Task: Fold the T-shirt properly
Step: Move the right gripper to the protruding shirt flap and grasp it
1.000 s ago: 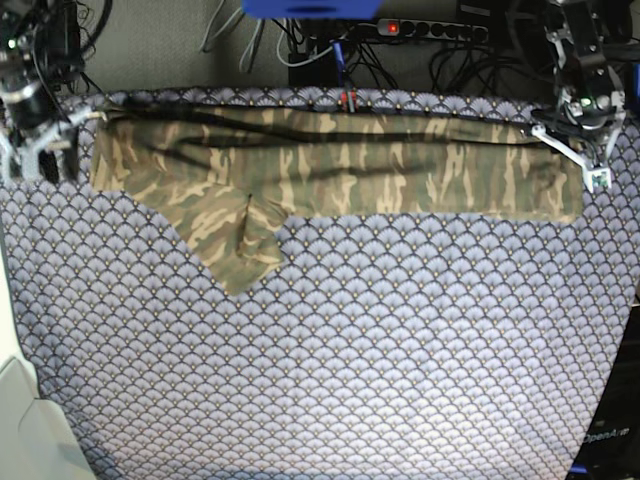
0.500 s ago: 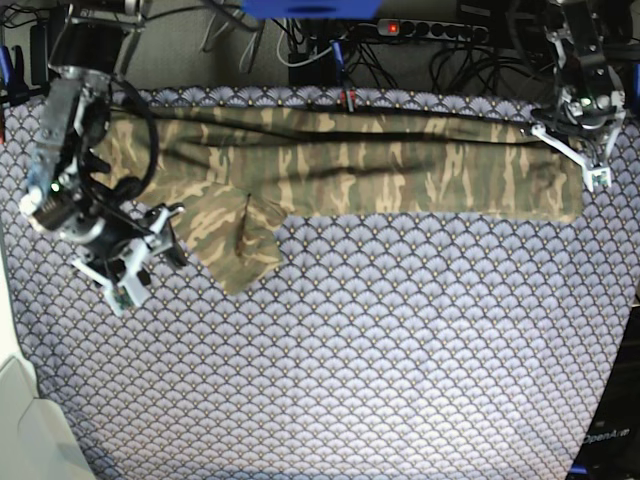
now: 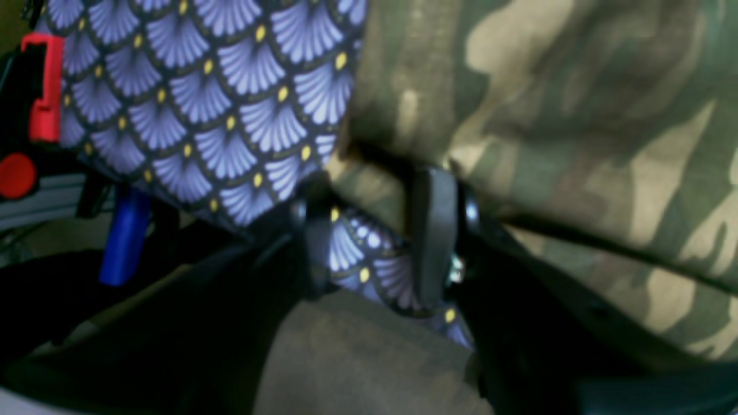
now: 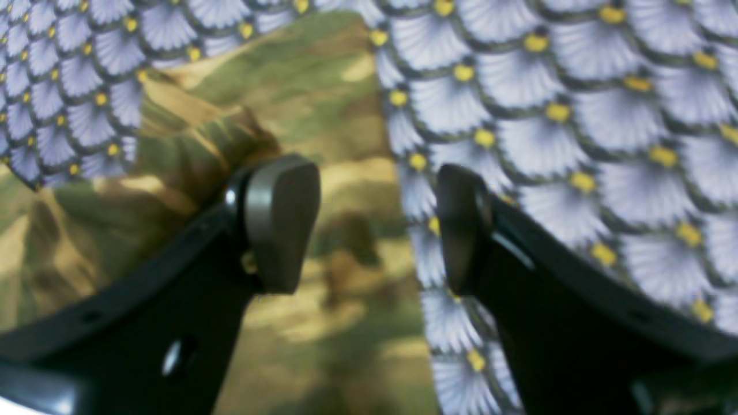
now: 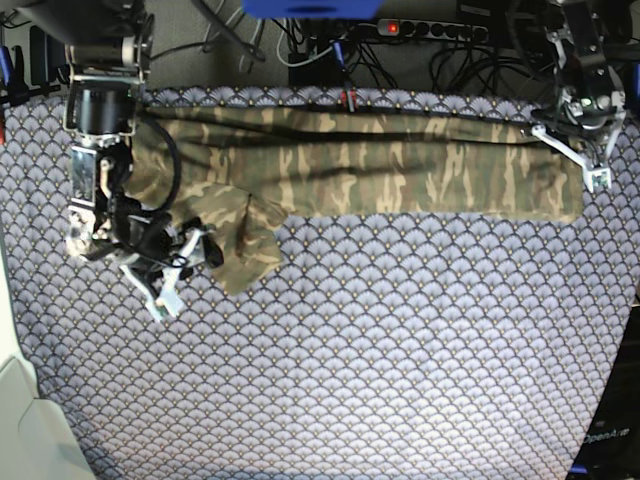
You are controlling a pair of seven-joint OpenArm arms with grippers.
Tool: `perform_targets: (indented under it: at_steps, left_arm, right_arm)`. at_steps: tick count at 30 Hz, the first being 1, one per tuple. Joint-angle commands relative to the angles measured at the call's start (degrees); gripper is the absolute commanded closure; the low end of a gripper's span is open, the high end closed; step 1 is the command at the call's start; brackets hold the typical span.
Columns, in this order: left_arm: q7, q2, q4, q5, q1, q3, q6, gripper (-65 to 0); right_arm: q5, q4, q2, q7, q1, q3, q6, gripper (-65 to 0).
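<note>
The camouflage T-shirt lies folded into a long band across the far side of the purple scallop tablecloth. One sleeve sticks out toward the front at the left. My right gripper is open just left of that sleeve. In the right wrist view the right gripper straddles the sleeve's edge, one finger over cloth and one over tablecloth. My left gripper sits at the band's right end. In the left wrist view the left gripper is part open above the shirt's corner.
A power strip and cables run behind the table's far edge. A red clamp and a blue part hang off the table's edge beside the left gripper. A white object stands at the front left corner.
My right arm has swung from the far left corner down and forward to the sleeve, with its gripper open. The left arm and the shirt have stayed put.
</note>
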Motion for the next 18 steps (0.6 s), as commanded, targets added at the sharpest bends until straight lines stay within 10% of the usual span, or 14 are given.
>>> perform_targets:
  at_steps: [1, 18]
  left_arm:
    - [-0.5, -0.8, 1.1, 0.7, -0.4, -0.3, 0.1, -23.0]
    - [2.8, -0.8, 1.1, 0.7, -4.6, -0.3, 0.1, -23.0]
  right_arm:
    - [0.6, -0.2, 0.4, 1.5, 2.1, 0.2, 0.2, -36.9]
    - [0.6, -4.2, -1.6, 2.0, 0.7, -0.3, 0.2, -28.2]
